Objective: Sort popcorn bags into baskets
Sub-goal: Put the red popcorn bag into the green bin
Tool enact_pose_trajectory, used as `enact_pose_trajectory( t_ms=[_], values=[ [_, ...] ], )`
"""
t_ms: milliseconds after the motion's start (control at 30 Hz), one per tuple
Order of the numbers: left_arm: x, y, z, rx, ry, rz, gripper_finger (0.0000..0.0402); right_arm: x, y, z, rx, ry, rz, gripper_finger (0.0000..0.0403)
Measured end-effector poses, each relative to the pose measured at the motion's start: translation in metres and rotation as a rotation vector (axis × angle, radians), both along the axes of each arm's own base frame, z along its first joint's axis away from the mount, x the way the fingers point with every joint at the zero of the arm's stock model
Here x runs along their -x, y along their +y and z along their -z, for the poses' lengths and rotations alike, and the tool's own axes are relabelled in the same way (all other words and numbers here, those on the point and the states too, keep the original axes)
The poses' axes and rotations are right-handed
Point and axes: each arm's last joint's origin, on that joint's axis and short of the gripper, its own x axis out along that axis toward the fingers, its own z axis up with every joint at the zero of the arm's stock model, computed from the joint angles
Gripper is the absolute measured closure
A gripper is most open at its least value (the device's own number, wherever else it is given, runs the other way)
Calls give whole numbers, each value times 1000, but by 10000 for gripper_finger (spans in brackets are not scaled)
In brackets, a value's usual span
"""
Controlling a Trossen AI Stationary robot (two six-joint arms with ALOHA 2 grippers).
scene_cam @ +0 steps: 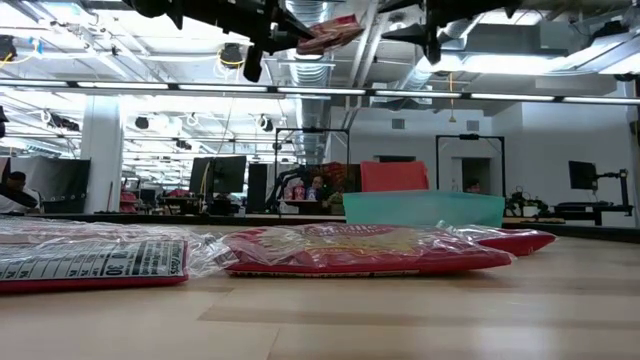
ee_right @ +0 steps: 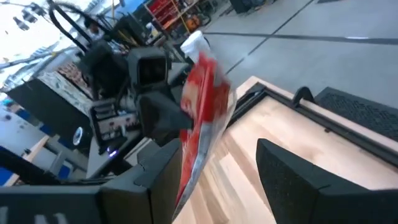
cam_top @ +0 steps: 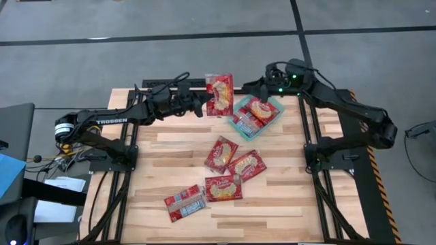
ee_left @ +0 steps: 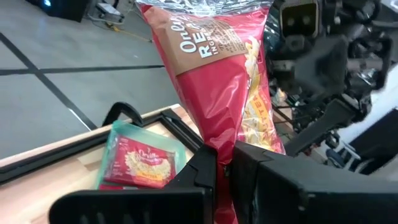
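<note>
Surroundings: a wooden tabletop on a black frame, grey floor around it; in the low view an open workshop with monitors lies beyond the far edge, and a seated person shows far off at that view's left.
In the way: the teal basket sits at the far edge, right of centre, directly under the right claw; the left arm reaches across the far edge from the left, its held packet hanging just beside the basket's left end.
Popcorn bags, count: seven can be made out.
Held bag: one, lifted off the wood, upright, red with a brown printed panel, its lower edge pinched between the fingers.
Bags in the basket: two as far as can be told, lying flat and overlapping.
Loose bags: four on the tabletop; two overlapping near the centre, one nearer the front, one printed-side-down at front left.
Baskets, count: one.
Left claw: clenched on the held bag, fingers nearly together in the left wrist view.
Right claw: released, fingers part open with the held bag showing between them in its own wrist view, poised above the basket, close to the held bag.
</note>
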Motion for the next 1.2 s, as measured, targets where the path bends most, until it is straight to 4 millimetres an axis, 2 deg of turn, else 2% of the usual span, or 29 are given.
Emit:
enact_pose_trajectory(
  t_ms=[267,467,567,733,767,933,1033,1200],
  values=[
    [0,0,0,0,0,-2,397,-42,8,25,-15,35,-93,173],
    [0,0,0,1,1,-2,397,-59,8,37,-43,31,-110,181],
    [0,0,1,5,11,0,397,-59,7,36,-39,25,-106,222],
    [-1,-1,1,24,2,2,385,-55,5,32,-8,16,-103,363],
    [-1,-1,1,25,2,3,381,-55,5,32,-1,17,-108,379],
    [-1,-1,2,21,6,5,350,-55,5,32,-26,16,-109,376],
    [-1,-2,2,-8,21,29,320,-53,2,32,-30,16,-99,391],
    [-1,-4,-1,-34,13,99,249,-26,-18,20,-38,2,-56,390]
  ],
)
